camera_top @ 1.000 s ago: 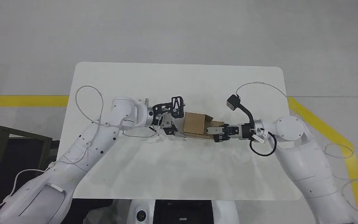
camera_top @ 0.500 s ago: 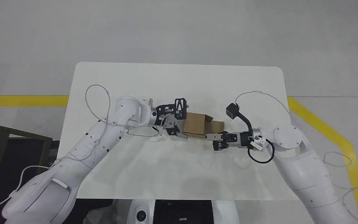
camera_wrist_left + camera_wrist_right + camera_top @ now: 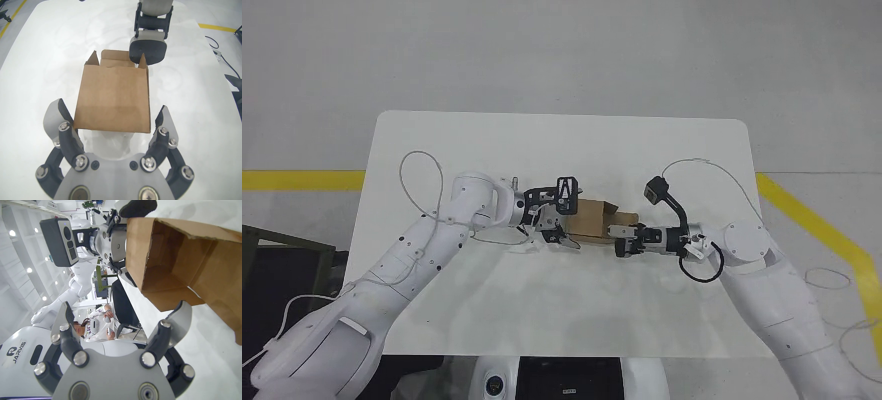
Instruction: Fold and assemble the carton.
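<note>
A brown carton [image 3: 592, 218] lies on its side in the middle of the white table [image 3: 442, 140]. One end is open, with loose flaps [image 3: 111, 56], and faces my right gripper [image 3: 123, 313]. In the right wrist view the hollow inside [image 3: 170, 266] shows. My left gripper [image 3: 111, 106] is open and straddles the carton's closed end [image 3: 113, 102]; one finger [image 3: 64, 111] touches a corner. My right gripper [image 3: 614, 238] is open at the open end, with one pad [image 3: 147, 51] against a side flap. Nothing is gripped.
Thin cables [image 3: 712, 160] loop over the table by the left arm [image 3: 412, 180] and the right arm. Bare table lies all around the carton. The front edge [image 3: 572, 355] is close to both arms.
My right gripper dipped toward the table's front, then came back closer to the carton's open end. My left gripper edged a little toward the carton.
</note>
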